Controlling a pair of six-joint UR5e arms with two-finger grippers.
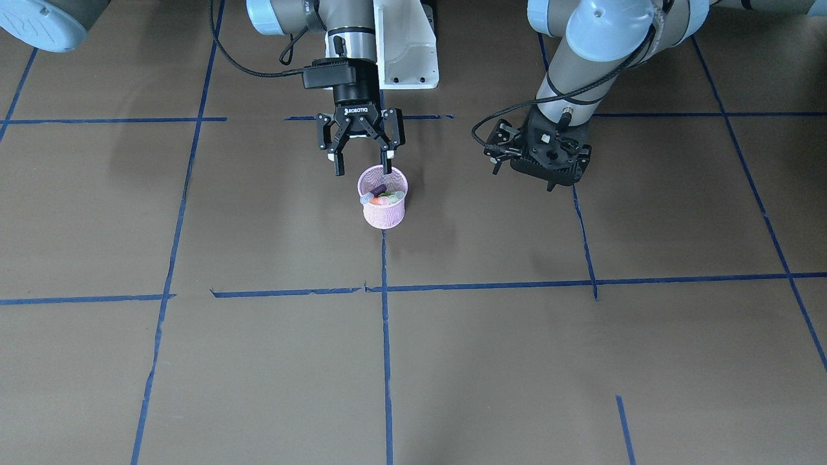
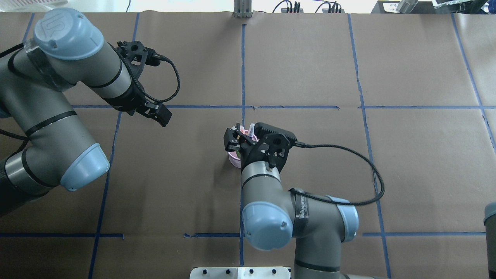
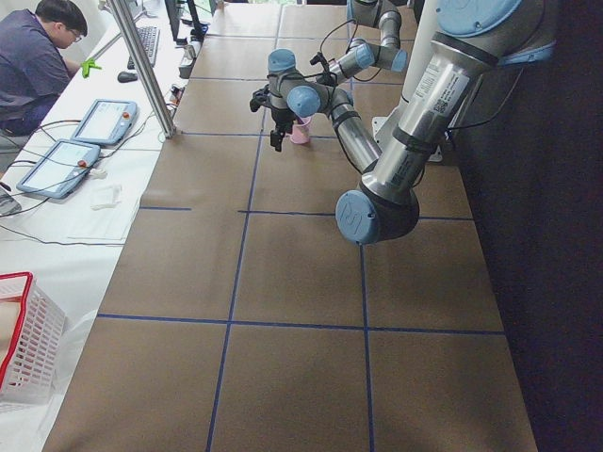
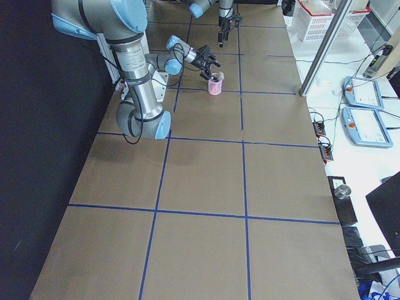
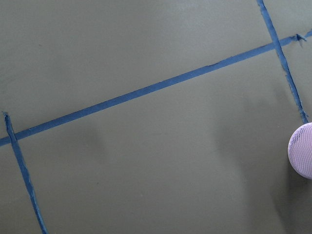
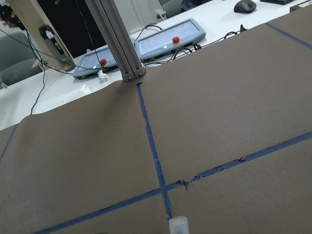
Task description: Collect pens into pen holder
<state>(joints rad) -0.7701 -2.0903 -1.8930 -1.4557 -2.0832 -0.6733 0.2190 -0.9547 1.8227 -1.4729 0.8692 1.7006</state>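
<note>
The pink mesh pen holder (image 1: 382,210) stands upright near the table's middle, and also shows in the overhead view (image 2: 233,159) and at the right edge of the left wrist view (image 5: 302,151). Several pens (image 1: 381,196), purple, orange and green with pale caps, stand inside it. My right gripper (image 1: 362,170) hangs open just above the holder's robot-side rim. One finger (image 1: 386,165) is over the rim and nothing is between the fingers. A pale cap end (image 6: 178,226) pokes into the right wrist view. My left gripper (image 1: 549,159) is off to the side, well apart from the holder; it is open.
Blue tape lines (image 1: 386,336) divide the brown table into squares. The white robot base (image 1: 407,45) stands behind the holder. A person (image 3: 38,52) sits at a side desk with pendants (image 3: 102,121), beside an aluminium post (image 3: 141,66). A red-rimmed basket (image 3: 28,348) sits off the table.
</note>
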